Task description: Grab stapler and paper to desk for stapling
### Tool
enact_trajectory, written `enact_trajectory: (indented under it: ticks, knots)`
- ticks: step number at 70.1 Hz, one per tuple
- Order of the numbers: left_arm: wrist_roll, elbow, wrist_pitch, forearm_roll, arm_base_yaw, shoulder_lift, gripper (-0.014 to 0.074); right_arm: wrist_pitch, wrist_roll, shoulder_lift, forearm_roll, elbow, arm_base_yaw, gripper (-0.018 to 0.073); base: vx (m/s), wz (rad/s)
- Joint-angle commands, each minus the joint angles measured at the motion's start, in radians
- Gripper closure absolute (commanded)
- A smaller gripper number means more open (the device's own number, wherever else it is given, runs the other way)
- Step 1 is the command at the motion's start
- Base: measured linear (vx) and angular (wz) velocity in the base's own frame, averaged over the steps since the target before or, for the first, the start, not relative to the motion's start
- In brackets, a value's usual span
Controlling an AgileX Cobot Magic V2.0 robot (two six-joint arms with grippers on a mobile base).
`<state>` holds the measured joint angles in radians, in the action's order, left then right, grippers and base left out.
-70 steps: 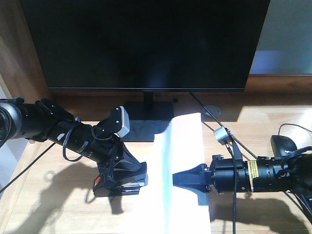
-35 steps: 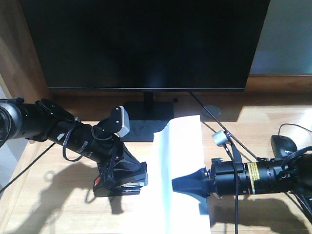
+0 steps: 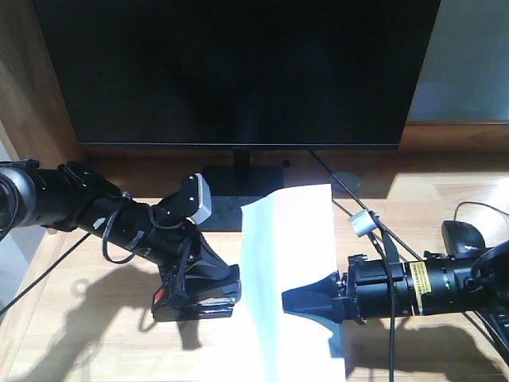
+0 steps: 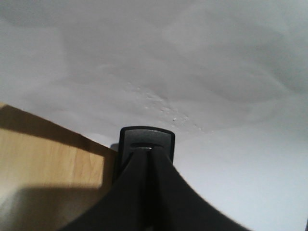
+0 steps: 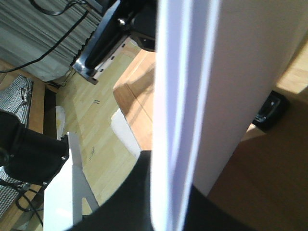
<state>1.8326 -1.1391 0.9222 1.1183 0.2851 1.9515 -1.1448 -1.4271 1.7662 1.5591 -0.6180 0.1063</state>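
A big dark monitor (image 3: 238,72) on a black stand is filling the back of the scene, above the pale wood-grain bench (image 3: 95,334), which strong sunlight is crossing with hard shadows. The left tool (image 3: 199,296) is pressing down near the bench, its jaws closed around the stapler (image 3: 195,302), whose orange-red patch and silver channel are showing at its lower edge. The paper (image 3: 290,263) is bending upright just to the right of it, held up off the bench by the right tool. The right tool (image 3: 298,300) is reaching in from the right with its jaws pinched shut on the sheet's right edge; its wrist view is showing the paper edge-on between them. A black mouse (image 3: 464,235) is sitting at the far right.
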Motion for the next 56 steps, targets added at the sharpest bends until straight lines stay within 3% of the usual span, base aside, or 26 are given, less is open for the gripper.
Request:
enact_trajectory:
  ticks: [1, 23, 42, 56]
  knots:
    - [-0.007, -0.023, 0.035, 0.052, 0.003, -0.047, 0.0603, 0.001, -0.026, -0.038, -0.027, -0.013, -0.005, 0.0561, 0.0, 0.0]
    - [-0.007, -0.023, 0.035, 0.052, 0.003, -0.047, 0.0603, 0.132, -0.067, 0.018, -0.05, -0.013, -0.005, 0.0561, 0.0, 0.0]
    - [-0.007, -0.023, 0.035, 0.052, 0.003, -0.047, 0.0603, 0.079, -0.055, 0.119, -0.177, -0.018, -0.001, 0.0561, 0.0, 0.0]
    - [-0.007, -0.023, 0.035, 0.052, 0.003, -0.047, 0.0603, 0.069, -0.055, 0.178, -0.275, -0.021, 0.066, 0.0561, 0.0, 0.0]
